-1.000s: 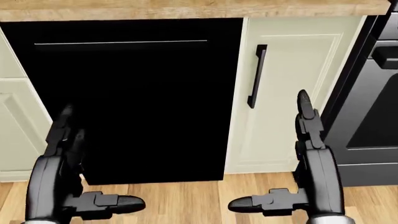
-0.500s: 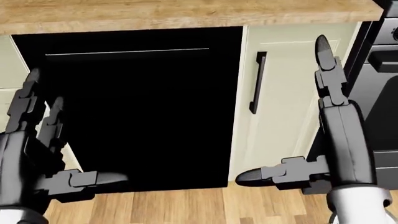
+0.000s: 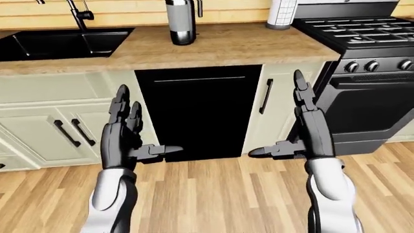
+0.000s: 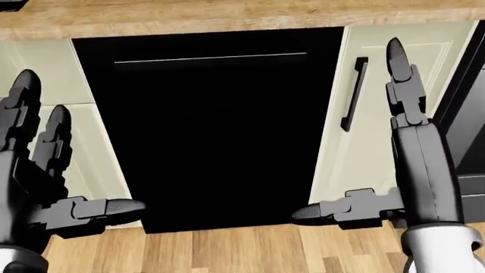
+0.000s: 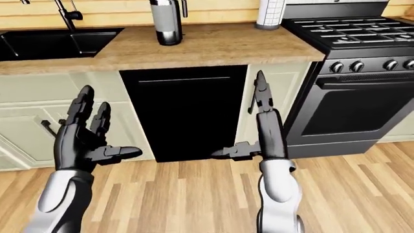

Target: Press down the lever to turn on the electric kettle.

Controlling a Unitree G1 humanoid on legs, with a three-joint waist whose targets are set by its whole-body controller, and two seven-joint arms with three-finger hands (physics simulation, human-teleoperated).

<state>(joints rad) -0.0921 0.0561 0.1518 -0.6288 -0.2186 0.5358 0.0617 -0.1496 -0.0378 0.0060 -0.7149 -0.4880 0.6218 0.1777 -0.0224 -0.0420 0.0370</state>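
The electric kettle (image 3: 180, 22), a silver cylinder with a black handle, stands on the wooden counter (image 3: 226, 46) at the top of the left-eye view, between the sink and the stove. Its lever is too small to make out. My left hand (image 3: 143, 127) and right hand (image 3: 278, 116) are both raised in front of the lower cabinets, fingers straight up and thumbs pointing inward, open and empty. Both are far below and short of the kettle. The head view shows the hands (image 4: 68, 165) (image 4: 356, 136) mostly against the cream cabinets on either side of the black dishwasher.
A black dishwasher (image 3: 197, 114) sits under the counter directly ahead. A black sink (image 3: 61, 42) with a faucet (image 3: 79, 14) is at upper left. A black stove and oven (image 3: 365, 73) stand at right, with a paper towel roll (image 3: 283, 13) beside them. Wooden floor (image 3: 213, 194) lies below.
Both hands have risen in the head view. The whole picture has shifted, with the dishwasher sliding right, so the camera has moved.
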